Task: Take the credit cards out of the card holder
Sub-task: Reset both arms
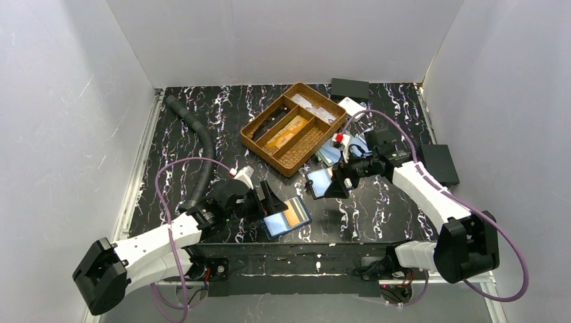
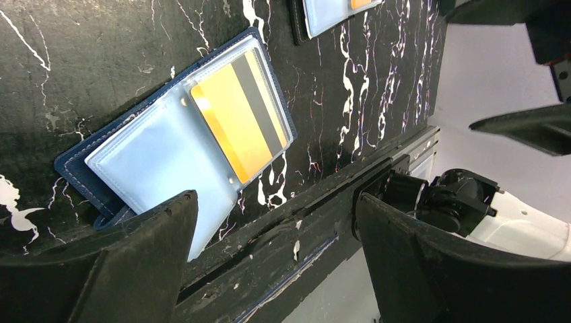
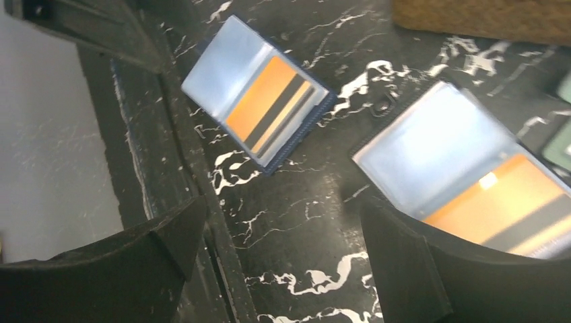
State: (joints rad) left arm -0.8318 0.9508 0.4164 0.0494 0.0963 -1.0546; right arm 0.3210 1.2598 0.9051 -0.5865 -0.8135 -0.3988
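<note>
Top external view is showing two blue holders lying open on the bench: the near holder (image 1: 286, 217) is sitting just beside the near edge, left of its middle, and the inner holder (image 1: 319, 180) is lying further in, near the closest corner of a brown basket (image 1: 296, 128). Each is still keeping a card under its clear sleeve: the near card (image 2: 239, 114) is showing yellow with a dark stripe, and the inner card (image 3: 498, 202) is showing orange. No card is lying loose on the bench, but some are already in the basket, so I am judging the task as well under way, with both cards left to pull. The left tool (image 1: 268, 202) is hovering just beside the near holder with its jaws standing wide and nothing between them. The right tool (image 1: 334, 186) is hanging at the inner holder's edge, equally wide and gripping nothing; whether a finger is touching the sleeve I cannot tell. Each arm is looking lined up on its own holder, so sliding a card out of a sleeve is probably coming next.
</note>
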